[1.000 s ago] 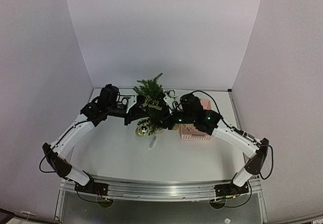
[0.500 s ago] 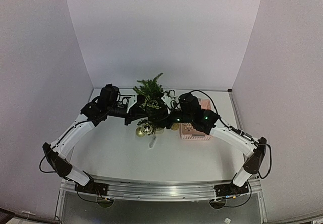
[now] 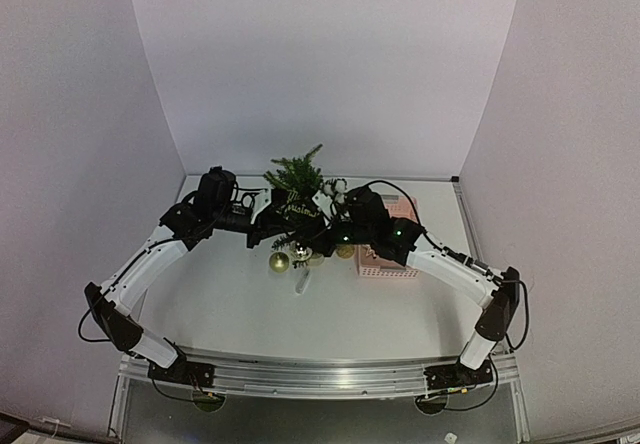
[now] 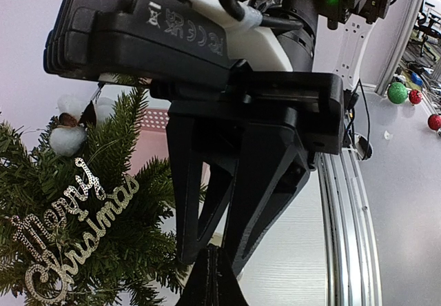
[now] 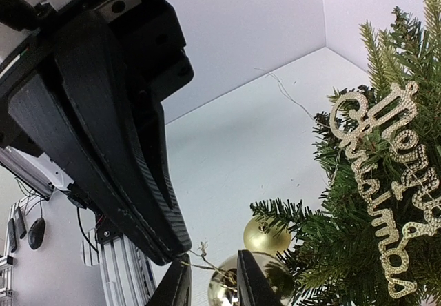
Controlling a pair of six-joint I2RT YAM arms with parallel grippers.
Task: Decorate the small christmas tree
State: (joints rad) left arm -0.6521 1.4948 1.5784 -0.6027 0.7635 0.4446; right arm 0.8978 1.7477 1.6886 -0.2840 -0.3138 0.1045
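Observation:
The small christmas tree [image 3: 297, 178] stands at the back centre of the table, with a glittery "Merry Christmas" sign [image 5: 386, 182] and a white cotton ornament [image 4: 67, 135] on it. My right gripper [image 5: 213, 280] is low beside the tree's lower branches. Its jaws stand narrowly apart, with the string and cap of a gold ball [image 5: 226, 293] between them; the left finger is clear of the ball. A second gold ball [image 5: 264, 236] lies just behind. My left gripper [image 4: 210, 270] is shut with the first ball's string in its fingertips, at the tree's left side and facing the right gripper.
A pink basket [image 3: 390, 262] sits right of the tree, behind my right arm. Gold balls [image 3: 279, 261] lie on the white table in front of the tree, and a small pale object [image 3: 302, 282] lies nearer the front. White walls enclose three sides.
My right gripper has moved left, closer under the tree, and its jaws have narrowed. One gold ball has shifted right, away from the other. The left arm has stayed still.

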